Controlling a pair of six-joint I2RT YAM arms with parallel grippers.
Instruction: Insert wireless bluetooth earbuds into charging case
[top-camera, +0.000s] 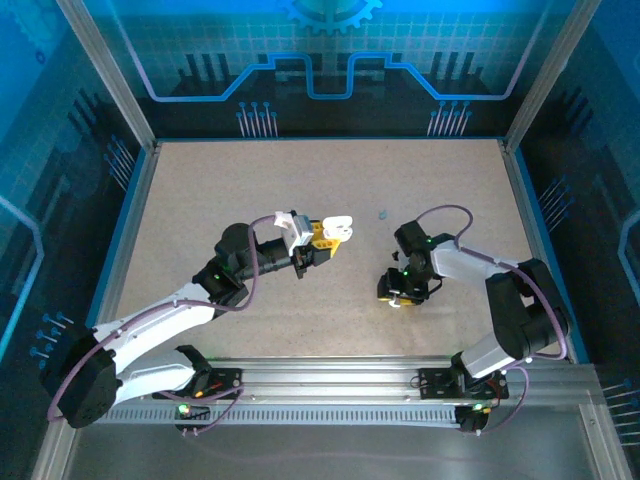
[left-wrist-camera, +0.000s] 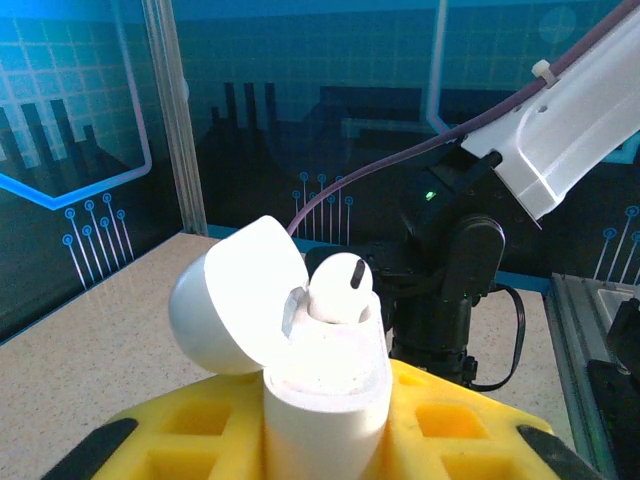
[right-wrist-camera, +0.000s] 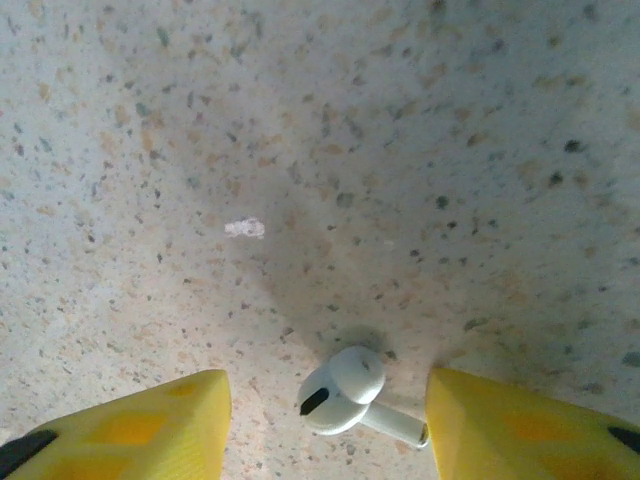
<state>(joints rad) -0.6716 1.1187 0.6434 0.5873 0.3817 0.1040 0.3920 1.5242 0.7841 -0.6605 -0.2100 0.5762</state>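
My left gripper (top-camera: 322, 237) is shut on a white charging case (top-camera: 338, 228), held above the table's middle. The left wrist view shows the case (left-wrist-camera: 325, 390) upright between the yellow fingers (left-wrist-camera: 470, 425), its lid (left-wrist-camera: 235, 295) swung open to the left. One white earbud (left-wrist-camera: 338, 288) sits in the case's far slot. My right gripper (top-camera: 398, 297) points down at the table, right of centre. A second white earbud (right-wrist-camera: 345, 392) lies on the table between its yellow fingers (right-wrist-camera: 140, 425), and the jaws stand apart. The earbud's stem tip is at the right finger (right-wrist-camera: 520, 425).
The speckled table (top-camera: 250, 190) is walled by an aluminium frame with blue panels (top-camera: 320, 60). A small light blue speck (top-camera: 381, 213) lies behind the grippers. A rail (top-camera: 330, 375) runs along the near edge. The right arm (left-wrist-camera: 450, 270) stands to the right of the held case.
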